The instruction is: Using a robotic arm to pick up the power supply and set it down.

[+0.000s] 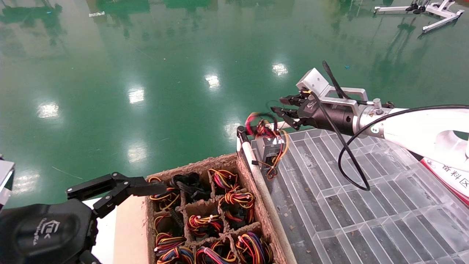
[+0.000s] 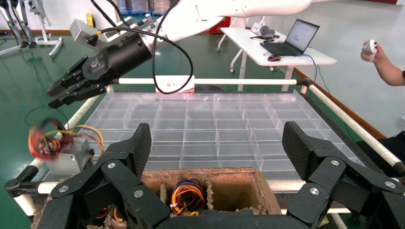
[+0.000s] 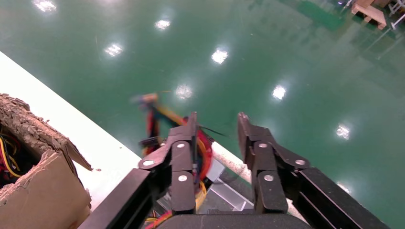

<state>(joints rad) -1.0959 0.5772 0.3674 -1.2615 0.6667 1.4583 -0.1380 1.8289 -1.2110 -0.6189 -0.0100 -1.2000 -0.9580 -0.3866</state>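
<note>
The power supply [image 1: 269, 147], a small grey box topped with red, yellow and black wires, stands upright and blurred in the far left corner of the clear compartment tray [image 1: 366, 205]. My right gripper [image 1: 277, 104] hovers just above and to the right of it, open, with nothing between the fingers. In the right wrist view the gripper [image 3: 217, 117] is open, and the wires [image 3: 155, 121] lie beyond one finger. The left wrist view shows the power supply [image 2: 67, 156] below the right gripper [image 2: 53, 97]. My left gripper [image 1: 146, 187] [image 2: 217, 143] hangs open over the cardboard box [image 1: 198, 163].
The cardboard box [image 2: 267, 191] holds several compartments of coloured wire bundles. A white rail [image 1: 263, 194] edges the tray [image 2: 215, 114]. A red and white label [image 1: 450, 176] sits at the right. Beyond lie green floor, a table with a laptop [image 2: 293, 38] and a person's arm [image 2: 387, 67].
</note>
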